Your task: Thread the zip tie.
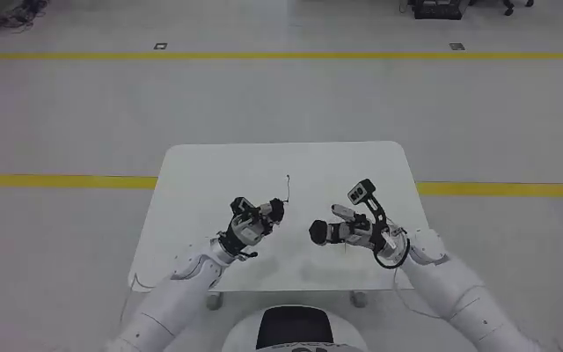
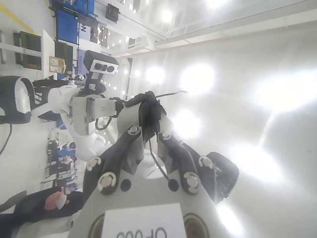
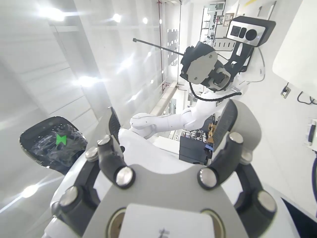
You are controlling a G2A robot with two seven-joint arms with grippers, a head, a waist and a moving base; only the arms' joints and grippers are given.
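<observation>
Over the table (image 1: 202,167), left hand (image 1: 276,210) clamps zip tie (image 1: 288,187); right hand (image 1: 324,224) wide nearby

A white label (image 2: 143,220) on the base of the left gripper (image 2: 148,105) bears dark characters, inverted and cut by the edge. A second label (image 3: 168,221), on the right gripper (image 3: 171,125), shows a mere fragment. Nothing reads whole.

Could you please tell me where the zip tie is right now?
In the top view, the zip tie is held in the left pincer over the middle of the table, with the open right pincer facing it.
</observation>
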